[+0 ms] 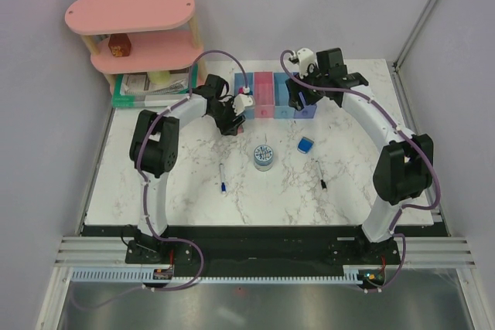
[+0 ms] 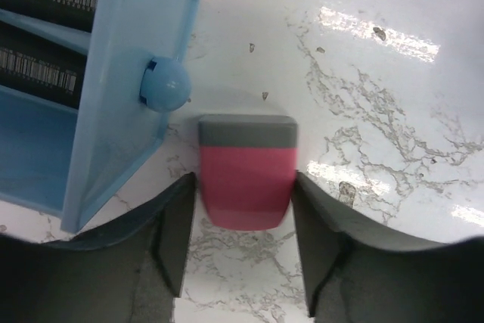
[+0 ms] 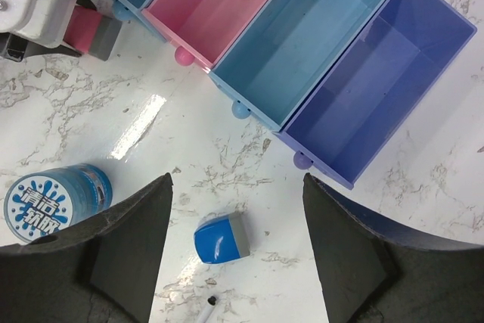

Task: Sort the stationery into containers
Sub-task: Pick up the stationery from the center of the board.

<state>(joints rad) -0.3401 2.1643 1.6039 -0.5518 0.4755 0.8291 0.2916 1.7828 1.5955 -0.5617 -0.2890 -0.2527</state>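
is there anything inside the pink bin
No, in the right wrist view the pink bin shows only its bare floor and walls, with nothing lying in it.

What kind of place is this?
Probably a robot lab test cell: left arm and right arm bolted to a rail at a marble-look table, plain white panels around it.

The top external camera looks down from high above and behind over the whole table (image 1: 193,191); both wrist cameras face down close above it, sharing the pink eraser (image 2: 246,187).
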